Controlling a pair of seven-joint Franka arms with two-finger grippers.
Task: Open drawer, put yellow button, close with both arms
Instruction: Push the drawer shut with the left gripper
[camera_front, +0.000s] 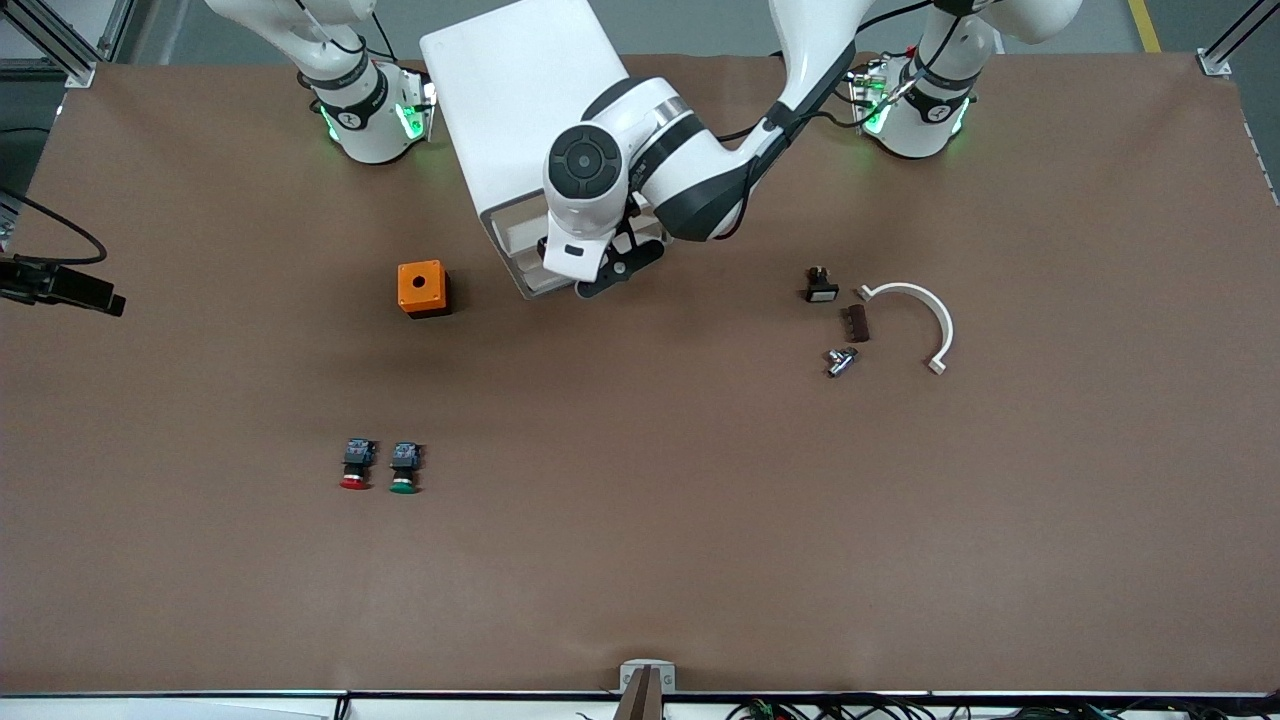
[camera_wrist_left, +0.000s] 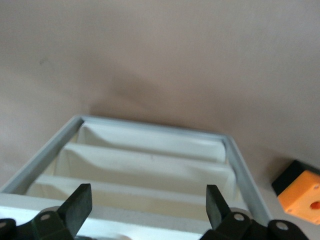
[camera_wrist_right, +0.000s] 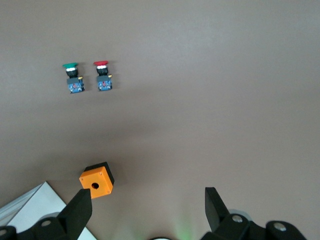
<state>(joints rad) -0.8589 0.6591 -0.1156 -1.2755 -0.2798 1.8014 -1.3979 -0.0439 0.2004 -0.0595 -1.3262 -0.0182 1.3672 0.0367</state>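
The white cabinet (camera_front: 520, 100) stands between the two arm bases. Its stacked drawer fronts face the front camera. My left gripper (camera_front: 608, 268) hangs just in front of those fronts. In the left wrist view this gripper (camera_wrist_left: 146, 207) is open and empty. The uppermost drawer (camera_wrist_left: 150, 226) lies between its fingers (camera_wrist_left: 77, 206), and I cannot tell whether that drawer is pulled out. My right gripper (camera_wrist_right: 147, 210) is open and empty, high over the table well away from the cabinet. It is at the left edge of the front view. The yellow button is not in view.
An orange box with a round hole (camera_front: 422, 288) sits beside the cabinet toward the right arm's end. A red-capped button (camera_front: 354, 470) and a green-capped button (camera_front: 404, 470) lie nearer the camera. Toward the left arm's end lie a black part (camera_front: 821, 287), a brown block (camera_front: 858, 322), a metal fitting (camera_front: 841, 361) and a white curved bracket (camera_front: 915, 310).
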